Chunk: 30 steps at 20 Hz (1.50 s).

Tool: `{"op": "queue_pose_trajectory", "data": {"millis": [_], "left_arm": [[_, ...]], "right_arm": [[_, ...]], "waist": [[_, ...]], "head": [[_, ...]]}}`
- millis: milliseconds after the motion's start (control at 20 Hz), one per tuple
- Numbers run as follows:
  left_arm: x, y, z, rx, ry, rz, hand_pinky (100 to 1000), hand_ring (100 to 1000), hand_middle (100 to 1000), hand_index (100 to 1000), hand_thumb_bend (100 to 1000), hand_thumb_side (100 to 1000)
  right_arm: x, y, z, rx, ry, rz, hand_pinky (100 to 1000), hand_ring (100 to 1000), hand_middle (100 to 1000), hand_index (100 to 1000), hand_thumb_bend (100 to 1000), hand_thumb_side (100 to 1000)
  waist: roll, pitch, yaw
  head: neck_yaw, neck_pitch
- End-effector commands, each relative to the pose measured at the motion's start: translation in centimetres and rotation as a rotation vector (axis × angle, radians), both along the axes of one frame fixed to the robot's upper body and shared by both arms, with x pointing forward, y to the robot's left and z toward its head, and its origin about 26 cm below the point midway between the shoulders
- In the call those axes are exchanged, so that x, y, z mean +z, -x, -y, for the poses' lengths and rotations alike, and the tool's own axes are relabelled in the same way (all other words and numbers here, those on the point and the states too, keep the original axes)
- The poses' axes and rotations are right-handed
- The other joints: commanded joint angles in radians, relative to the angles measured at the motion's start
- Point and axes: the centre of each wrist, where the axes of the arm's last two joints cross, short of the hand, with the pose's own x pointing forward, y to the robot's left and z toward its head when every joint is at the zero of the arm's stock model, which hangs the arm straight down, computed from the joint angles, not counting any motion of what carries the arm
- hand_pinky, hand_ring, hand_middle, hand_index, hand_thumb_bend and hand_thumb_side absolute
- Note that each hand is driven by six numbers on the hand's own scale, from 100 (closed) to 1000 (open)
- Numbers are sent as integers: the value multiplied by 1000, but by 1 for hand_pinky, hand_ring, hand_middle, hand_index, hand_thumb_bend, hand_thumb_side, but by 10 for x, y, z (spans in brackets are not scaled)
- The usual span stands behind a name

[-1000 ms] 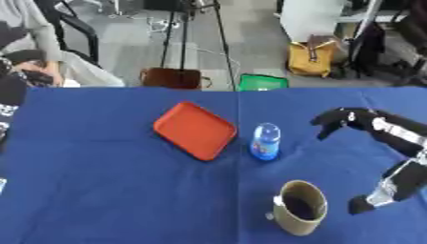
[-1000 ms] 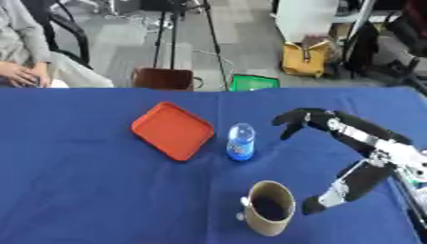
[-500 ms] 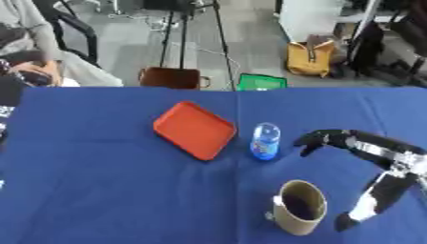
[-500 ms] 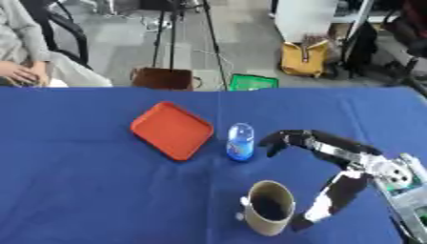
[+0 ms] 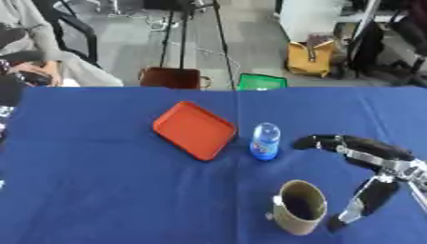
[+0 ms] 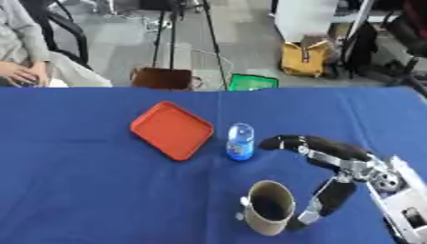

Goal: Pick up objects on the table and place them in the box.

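Black-and-silver right hand [image 6: 333,159] low over the blue tablecloth [image 5: 100,190], fingers [image 6: 283,142] spread, thumb near the upright tan cylindrical mug [image 5: 299,208], fingertips just beside the small clear blue-labelled bottle [image 5: 265,141], flat orange-red tray [image 5: 194,129] left of it.

Bottle [image 5: 265,141] between tray [image 5: 193,129] and robot hand [image 5: 359,151]

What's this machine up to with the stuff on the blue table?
The right robot hand reaches in from the right, fingers curved toward a small blue bottle standing upright, not yet touching it. A red tray lies left of the bottle, and a brown mug stands nearer the camera. Nothing is held.
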Motion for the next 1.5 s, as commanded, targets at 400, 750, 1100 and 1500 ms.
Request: {"op": "queue_pose_trajectory", "data": {"millis": [400, 750, 1100, 1500], "left_arm": [[8, 2, 1, -8, -21, 23, 599, 779, 865, 957, 542, 663], [8, 2, 1, -11, -20, 22, 598, 779, 865, 957, 541, 666], [8, 2, 2, -15, -19, 20, 598, 779, 865, 957, 540, 669], [7, 1, 3, -20, -20, 16, 597, 778, 865, 958, 537, 675]], "right_arm": [[-10, -6, -8, 237, 348, 148, 960, 937, 945, 985, 904, 316], [-29, -12, -12, 255, 380, 131, 949, 918, 937, 982, 765, 347], [-38, -18, -14, 274, 382, 118, 914, 869, 904, 963, 754, 347], [-38, -19, -18, 320, 363, 100, 824, 769, 833, 916, 734, 343]], "waist": [[1, -12, 1], [1, -12, 4], [0, -11, 6], [-1, -9, 7]], "head": [[-4, -4], [-4, -6], [-4, -6], [-5, -6]]}}
